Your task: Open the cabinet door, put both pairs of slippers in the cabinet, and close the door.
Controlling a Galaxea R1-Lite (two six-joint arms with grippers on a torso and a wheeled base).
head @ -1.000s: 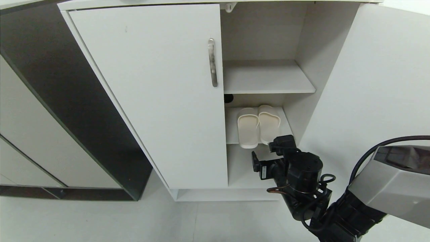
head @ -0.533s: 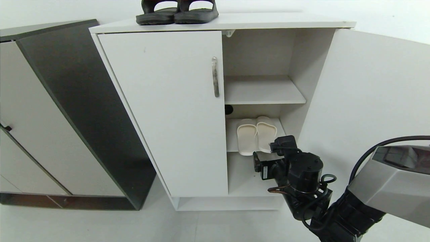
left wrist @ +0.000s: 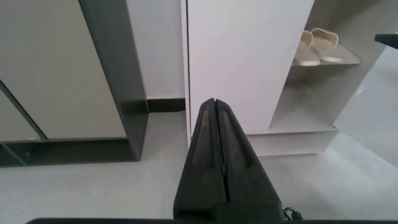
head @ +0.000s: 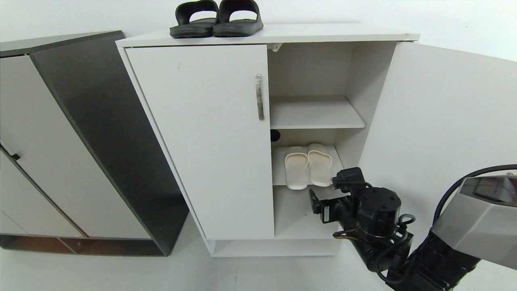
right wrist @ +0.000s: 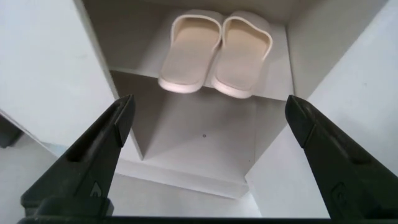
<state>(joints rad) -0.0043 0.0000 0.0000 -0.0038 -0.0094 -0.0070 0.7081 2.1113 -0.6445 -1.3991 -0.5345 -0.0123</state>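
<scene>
White shoe cabinet (head: 282,31) with its right door (head: 436,121) swung open, one pair of slippers shelved and one pair on top.
Head view: the pair of black rubber slippers (head: 218,20) sits side by side on the cabinet's top, above the closed left door (head: 210,141) with its upright metal bar handle (head: 259,97); the pair of cream rubber slippers (head: 307,165) lies on the middle shelf, and the right claw (head: 328,190) hangs just in front of the compartment below them, spread and holding nothing. Left wrist view: the left claw (left wrist: 214,124) is pressed together with nothing in it, above the pale floor (left wrist: 93,186) and facing the closed left door, the cream slippers (left wrist: 320,46) off to one side. Right wrist view: the right claw (right wrist: 209,102) has its fingers (right wrist: 99,155) wide apart, with the cream slippers (right wrist: 217,50) between them farther in, their near ends slightly over the shelf edge.
</scene>
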